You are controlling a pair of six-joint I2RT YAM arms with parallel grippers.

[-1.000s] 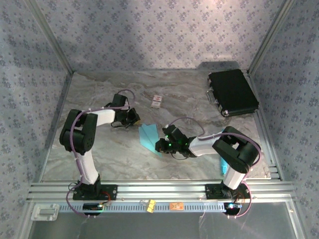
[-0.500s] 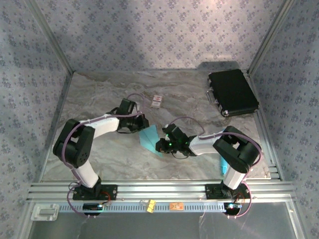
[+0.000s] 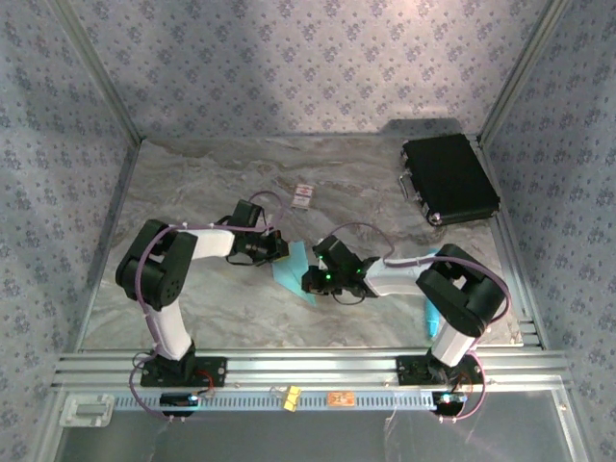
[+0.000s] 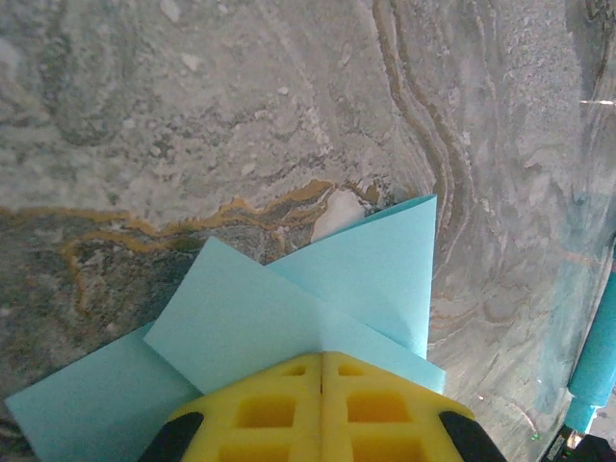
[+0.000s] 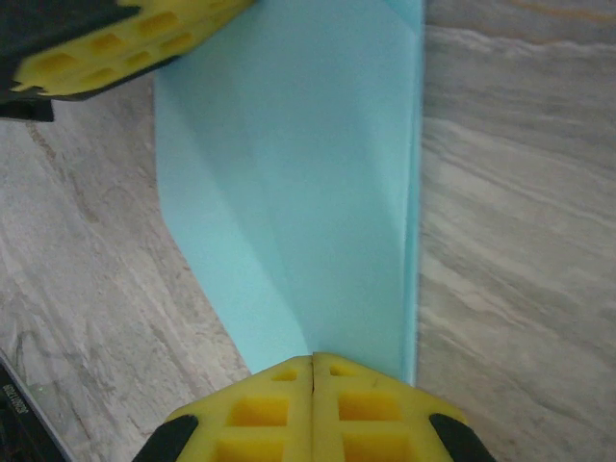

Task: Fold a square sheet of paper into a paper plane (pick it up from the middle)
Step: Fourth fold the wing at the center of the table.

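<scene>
Currently, the sheet of paper (image 3: 292, 268) lies flat on the desk (image 3: 192, 183), near the middle of the marbled surface. It is light blue and partly folded. The left wrist view shows overlapping folded layers of the sheet (image 4: 289, 308), and the right wrist view shows one long straight edge and a slanted crease (image 5: 308, 192).

My left jaws are clenched. Their yellow pads (image 4: 265, 414) are pressed together with no gap, and the tips sit over the far-left end of the sheet. My right jaws are also clenched, with pads (image 5: 260, 414) together and tips over the near end of the sheet, just beside its long straight edge. I cannot tell whether either pair pinches a layer of paper or merely rests on it. The right wrist view shows the left pads (image 5: 106, 53) at the opposite end of the sheet.

Outward from the sheet:
- A small white card with red marks (image 3: 304, 195) lies beyond the sheet, apart from it.
- A slim cyan stick (image 3: 430, 316) lies to the right of the sheet; it also appears at the edge of the left wrist view (image 4: 599, 356).
- A black case (image 3: 449, 179) lies to the far right of the sheet, well apart.
</scene>
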